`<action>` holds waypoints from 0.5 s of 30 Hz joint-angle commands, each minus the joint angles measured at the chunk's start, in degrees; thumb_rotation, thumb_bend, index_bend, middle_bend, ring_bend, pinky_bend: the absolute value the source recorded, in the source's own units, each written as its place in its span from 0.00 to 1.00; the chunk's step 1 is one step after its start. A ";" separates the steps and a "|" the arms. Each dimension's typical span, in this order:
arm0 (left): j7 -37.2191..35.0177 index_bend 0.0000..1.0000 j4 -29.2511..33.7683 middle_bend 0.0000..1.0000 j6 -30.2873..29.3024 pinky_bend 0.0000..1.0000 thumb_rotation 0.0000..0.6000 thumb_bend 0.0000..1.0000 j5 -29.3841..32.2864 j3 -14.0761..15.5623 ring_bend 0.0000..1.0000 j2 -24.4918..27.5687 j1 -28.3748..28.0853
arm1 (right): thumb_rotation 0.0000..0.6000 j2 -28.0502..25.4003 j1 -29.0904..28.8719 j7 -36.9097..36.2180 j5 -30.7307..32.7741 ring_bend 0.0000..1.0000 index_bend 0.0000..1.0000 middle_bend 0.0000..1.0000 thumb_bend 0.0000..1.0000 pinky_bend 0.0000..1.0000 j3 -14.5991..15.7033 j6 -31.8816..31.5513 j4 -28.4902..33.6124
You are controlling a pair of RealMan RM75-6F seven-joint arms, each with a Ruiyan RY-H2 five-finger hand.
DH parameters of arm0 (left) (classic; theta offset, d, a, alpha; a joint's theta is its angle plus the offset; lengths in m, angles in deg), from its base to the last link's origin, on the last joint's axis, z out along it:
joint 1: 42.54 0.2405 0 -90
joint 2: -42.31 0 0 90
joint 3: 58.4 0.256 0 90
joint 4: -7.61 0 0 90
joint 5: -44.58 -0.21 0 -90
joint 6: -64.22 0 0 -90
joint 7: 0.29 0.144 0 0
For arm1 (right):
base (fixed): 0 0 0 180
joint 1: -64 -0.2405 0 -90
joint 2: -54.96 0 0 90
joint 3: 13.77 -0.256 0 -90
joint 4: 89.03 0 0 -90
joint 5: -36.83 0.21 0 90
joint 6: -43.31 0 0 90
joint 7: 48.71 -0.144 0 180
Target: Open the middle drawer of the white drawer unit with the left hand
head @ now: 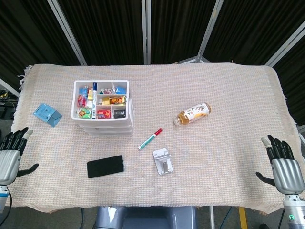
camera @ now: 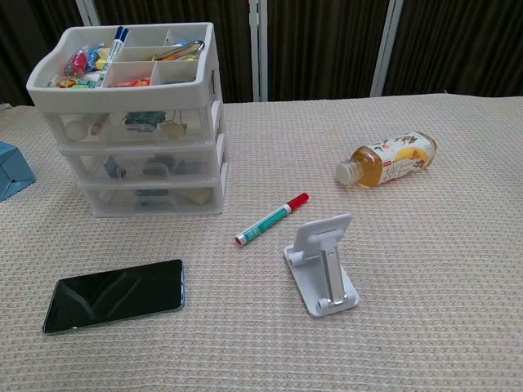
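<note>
The white drawer unit (head: 103, 112) (camera: 139, 122) stands at the left of the table, its top tray full of small items. Its middle drawer (camera: 145, 167) is closed, flush with the drawers above and below. My left hand (head: 10, 155) hovers at the table's front left edge, fingers spread, holding nothing, well left of and nearer than the unit. My right hand (head: 284, 167) is at the front right edge, fingers spread and empty. Neither hand shows in the chest view.
A black phone (head: 105, 166) lies in front of the unit. A green and red marker (head: 150, 139), a white phone stand (head: 162, 161) and a lying bottle (head: 194, 113) sit to the right. A blue box (head: 47, 114) lies left of the unit.
</note>
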 commanded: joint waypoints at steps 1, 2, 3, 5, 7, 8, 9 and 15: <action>-5.60 0.00 0.19 0.39 0.30 0.37 1.00 0.23 -1.78 0.23 0.47 -1.09 -0.67 | 1.00 -0.30 0.06 -0.46 -0.35 0.00 0.00 0.00 0.00 0.00 0.05 -0.23 0.38; -8.19 0.00 0.45 0.50 0.61 0.44 1.00 0.26 -2.50 0.43 0.57 -1.37 -0.96 | 1.00 -0.41 0.11 -0.63 -0.57 0.00 0.00 0.00 0.00 0.00 0.10 -0.39 0.48; -11.11 0.00 0.96 0.56 1.01 0.48 1.00 0.28 -3.39 0.69 0.62 -1.78 -1.36 | 1.00 -0.51 0.19 -0.80 -0.93 0.00 0.00 0.00 0.00 0.00 0.23 -0.60 0.59; -15.01 0.00 1.21 0.69 1.48 0.55 1.00 0.33 -4.94 1.14 0.73 -2.34 -2.01 | 1.00 -0.71 0.33 -1.02 -1.43 0.00 0.00 0.00 0.00 0.00 0.56 -0.73 0.68; -16.91 0.00 1.52 0.76 1.60 0.58 1.00 0.38 -6.14 1.47 0.79 -3.11 -2.47 | 1.00 -0.86 0.38 -1.29 -1.73 0.00 0.00 0.00 0.00 0.00 0.74 -0.73 0.82; -17.51 0.00 1.86 0.79 1.85 0.61 1.00 0.41 -6.59 1.68 0.82 -3.46 -2.72 | 1.00 -0.95 0.40 -1.44 -1.85 0.00 0.00 0.00 0.00 0.00 0.80 -0.76 0.91; -17.94 0.00 2.35 0.81 2.36 0.62 1.00 0.43 -6.84 1.93 0.83 -3.73 -3.01 | 1.00 -1.05 0.42 -1.57 -1.98 0.00 0.00 0.00 0.00 0.00 0.85 -0.79 0.98; -22.14 0.00 8.08 0.84 9.14 0.65 1.00 0.61 -5.01 2.87 0.87 -3.52 -5.99 | 1.00 -1.65 0.61 -2.31 -2.30 0.00 0.00 0.00 0.00 0.00 1.00 -1.00 1.51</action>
